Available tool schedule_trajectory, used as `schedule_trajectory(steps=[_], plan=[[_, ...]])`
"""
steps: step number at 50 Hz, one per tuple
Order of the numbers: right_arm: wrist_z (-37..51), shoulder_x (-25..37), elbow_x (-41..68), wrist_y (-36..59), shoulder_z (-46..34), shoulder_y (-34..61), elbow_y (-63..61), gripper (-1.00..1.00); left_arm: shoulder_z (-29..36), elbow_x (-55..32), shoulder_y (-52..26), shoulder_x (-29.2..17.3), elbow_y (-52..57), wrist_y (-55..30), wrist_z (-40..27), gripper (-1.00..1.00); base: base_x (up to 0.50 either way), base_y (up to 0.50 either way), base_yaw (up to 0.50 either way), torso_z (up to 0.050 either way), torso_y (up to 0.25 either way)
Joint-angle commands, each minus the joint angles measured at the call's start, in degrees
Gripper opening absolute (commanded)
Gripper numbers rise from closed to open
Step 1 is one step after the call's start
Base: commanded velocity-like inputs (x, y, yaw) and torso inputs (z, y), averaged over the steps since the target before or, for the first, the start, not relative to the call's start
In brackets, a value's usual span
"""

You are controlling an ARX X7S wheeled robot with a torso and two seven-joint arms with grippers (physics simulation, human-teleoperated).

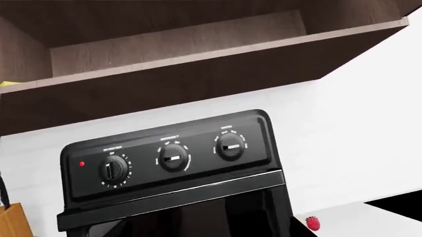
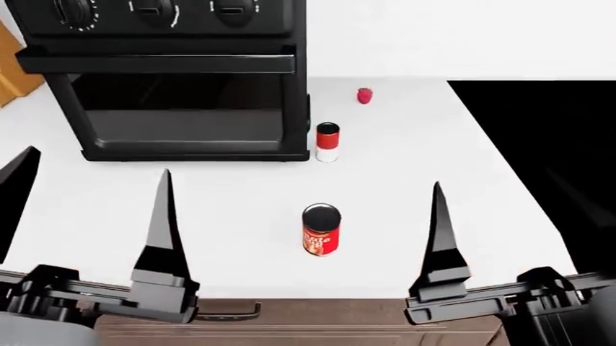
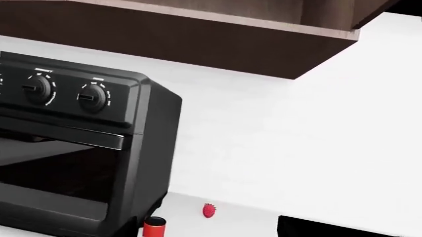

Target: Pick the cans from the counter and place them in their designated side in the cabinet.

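Left gripper [image 2: 91, 209] and right gripper [image 2: 500, 238]: jaws spread wide, nothing held. Wider can [image 2: 322, 229] upright on the counter [image 2: 231, 209] between them. Slimmer can [image 2: 327, 142] beyond it, just beside the black oven [image 2: 173, 79]. Strawberry [image 2: 364, 96] farthest back

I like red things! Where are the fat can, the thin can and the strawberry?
Fat can [image 2: 321, 238], head view, label.
Thin can [image 2: 327, 141], head view, side.
Strawberry [image 2: 364, 96], head view, middle.
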Motion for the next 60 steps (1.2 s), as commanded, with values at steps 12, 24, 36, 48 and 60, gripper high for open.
schedule_trajectory(steps=[12,24,36,48,60], plan=[[0.12,-1.48,-0.12,1.31,2.50,-3.17,-0.01,1.00,-0.83,0.99,2.11,0.13,0.00,-0.01,-0.08,1.00,0.50,0.00,0.00,0.000,0.002],[0.12,-1.80,0.16,1.54,3.12,-3.57,-0.01,1.00,0.45,0.97,0.84,0.34,0.00,0.65,-0.08,1.00,0.50,0.00,0.00,0.000,0.002],[0.12,-2.33,0.73,2.04,3.22,-4.08,-0.01,1.00,2.47,1.61,-0.61,0.18,0.01,1.57,-0.08,1.00,0.04,0.00,0.00,0.000,0.001],[-0.43,-27.02,-8.64,-36.56,-33.88,11.02,0.03,1.00,4.70,2.24,-1.76,0.14,0.00,2.96,-0.08,1.00,0.00,0.00,0.00,0.000,0.000],[-26.63,-22.72,2.73,-46.08,-41.22,11.17,-0.01,1.00,4.02,3.12,0.06,0.70,0.01,2.99,-0.08,1.00,0.00,0.00,0.00,0.000,0.000]])
